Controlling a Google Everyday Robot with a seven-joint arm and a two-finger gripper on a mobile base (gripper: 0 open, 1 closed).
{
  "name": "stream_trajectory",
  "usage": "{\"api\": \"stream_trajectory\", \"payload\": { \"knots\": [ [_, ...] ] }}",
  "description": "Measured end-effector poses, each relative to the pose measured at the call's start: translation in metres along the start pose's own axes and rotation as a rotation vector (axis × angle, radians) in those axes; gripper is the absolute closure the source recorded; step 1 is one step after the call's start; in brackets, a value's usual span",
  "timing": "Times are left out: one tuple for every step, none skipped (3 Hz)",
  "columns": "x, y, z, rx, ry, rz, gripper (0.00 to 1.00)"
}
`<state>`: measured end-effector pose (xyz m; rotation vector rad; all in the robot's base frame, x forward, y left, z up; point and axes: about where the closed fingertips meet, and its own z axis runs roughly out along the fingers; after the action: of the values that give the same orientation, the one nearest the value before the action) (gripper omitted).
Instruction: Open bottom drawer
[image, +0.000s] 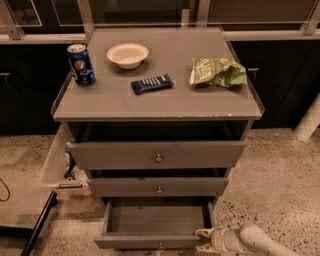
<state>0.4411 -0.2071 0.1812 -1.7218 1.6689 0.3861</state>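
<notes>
The grey cabinet (155, 102) has three drawers. The bottom drawer (156, 220) is pulled well out; its inside is bare and its front edge (150, 242) lies at the bottom of the view, with its knob barely showing at the edge. The middle drawer front (158, 186) and the top drawer front (158, 155) stand a little forward, each with a small round knob. My gripper (204, 241), pale with its arm coming in from the lower right, sits at the bottom drawer's front right corner.
On the cabinet top are a blue soda can (81, 64), a white bowl (128, 54), a dark blue snack bar (151, 83) and a green chip bag (217, 72). A bin with clutter (64, 165) stands left of the cabinet. Speckled floor (272, 185) lies to the right.
</notes>
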Motion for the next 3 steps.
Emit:
{"api": "stream_trajectory", "payload": {
  "knots": [
    [0.0, 0.0, 0.0, 0.0, 0.0, 0.0, 0.12],
    [-0.0001, 0.0, 0.0, 0.0, 0.0, 0.0, 0.0],
    [-0.0075, -0.005, -0.0021, 0.0, -0.004, -0.013, 0.0]
  ]
}}
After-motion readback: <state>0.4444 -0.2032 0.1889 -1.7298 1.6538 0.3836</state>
